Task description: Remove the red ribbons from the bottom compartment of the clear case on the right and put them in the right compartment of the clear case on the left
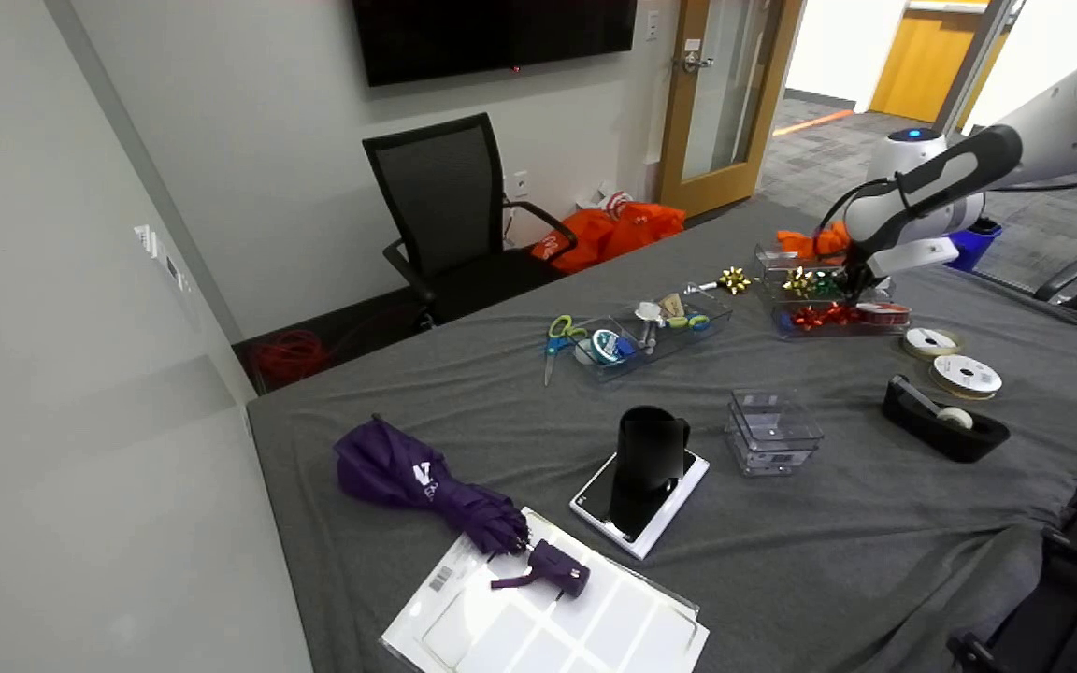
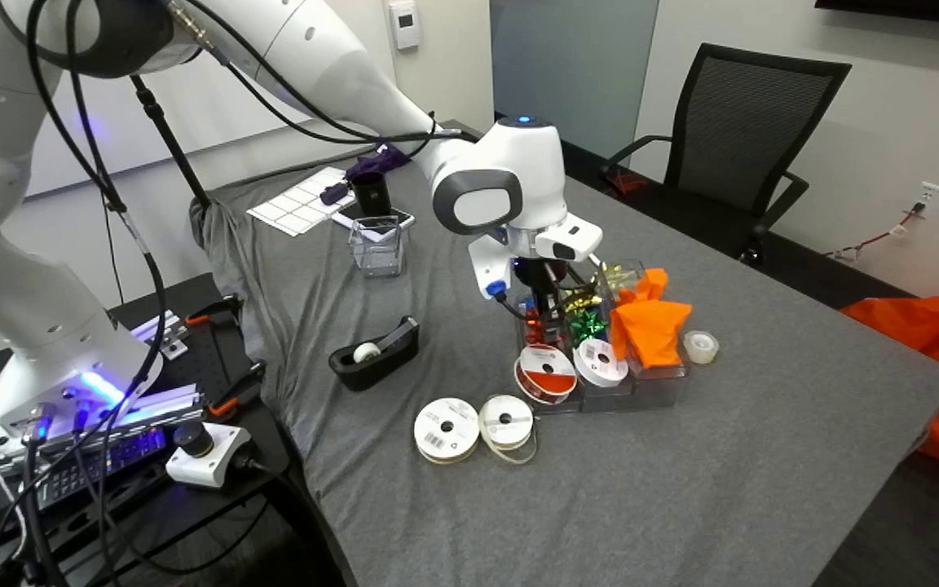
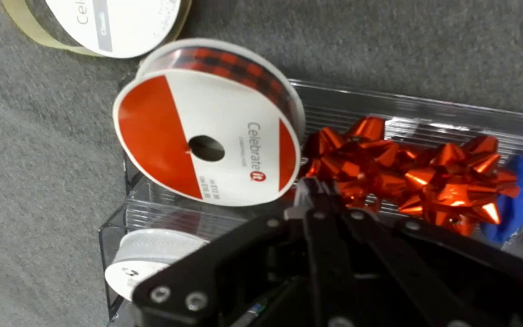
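Observation:
Shiny red ribbon bows (image 3: 407, 175) lie in one compartment of a clear case (image 3: 425, 103), with a spool of red plaid ribbon (image 3: 239, 136) tilted over its end. In both exterior views the bows (image 1: 824, 316) (image 2: 532, 326) and the spool (image 1: 883, 314) (image 2: 547, 377) show in that case (image 2: 628, 398). My gripper (image 3: 318, 186) points down over this compartment, fingertips together, between the spool and the bows. Nothing is visible between the fingers, and whether they touch a bow is unclear. Another clear case (image 1: 674, 348) holds tape, scissors and small items; the arm hides it in an exterior view.
The bows' case also holds gold and green bows (image 2: 588, 324), a white spool (image 2: 600, 363) and orange cloth (image 2: 650, 322). Two ribbon spools (image 1: 966, 376) (image 1: 931, 343) and a black tape dispenser (image 1: 945, 421) lie nearby. A small clear box (image 1: 772, 435) and black mug (image 1: 651, 449) stand farther off.

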`<state>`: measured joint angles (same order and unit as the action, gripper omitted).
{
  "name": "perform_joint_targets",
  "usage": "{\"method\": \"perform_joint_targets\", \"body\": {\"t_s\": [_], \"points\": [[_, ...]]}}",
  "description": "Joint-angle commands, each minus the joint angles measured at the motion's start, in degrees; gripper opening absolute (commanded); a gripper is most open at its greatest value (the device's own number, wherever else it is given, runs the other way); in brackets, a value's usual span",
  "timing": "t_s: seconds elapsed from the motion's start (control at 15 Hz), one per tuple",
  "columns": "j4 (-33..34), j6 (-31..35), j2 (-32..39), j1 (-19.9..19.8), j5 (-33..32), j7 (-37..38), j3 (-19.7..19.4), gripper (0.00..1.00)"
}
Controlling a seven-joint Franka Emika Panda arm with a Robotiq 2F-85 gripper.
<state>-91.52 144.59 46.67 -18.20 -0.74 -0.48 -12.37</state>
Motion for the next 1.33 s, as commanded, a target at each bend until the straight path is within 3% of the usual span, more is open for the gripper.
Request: {"method": "perform_joint_targets", "body": {"t_s": [0.0,0.6,1.27], "points": [[-7.3,2.1,-5.9,-0.7,0.5,-2.4,1.1,0.00],[-16.1,2.9,-15.5,-1.1,6.4,-3.3,4.5,0.00],[-9.7,0.4,-15.6,2.1,23.3,3.3,12.9,0.00]]}}
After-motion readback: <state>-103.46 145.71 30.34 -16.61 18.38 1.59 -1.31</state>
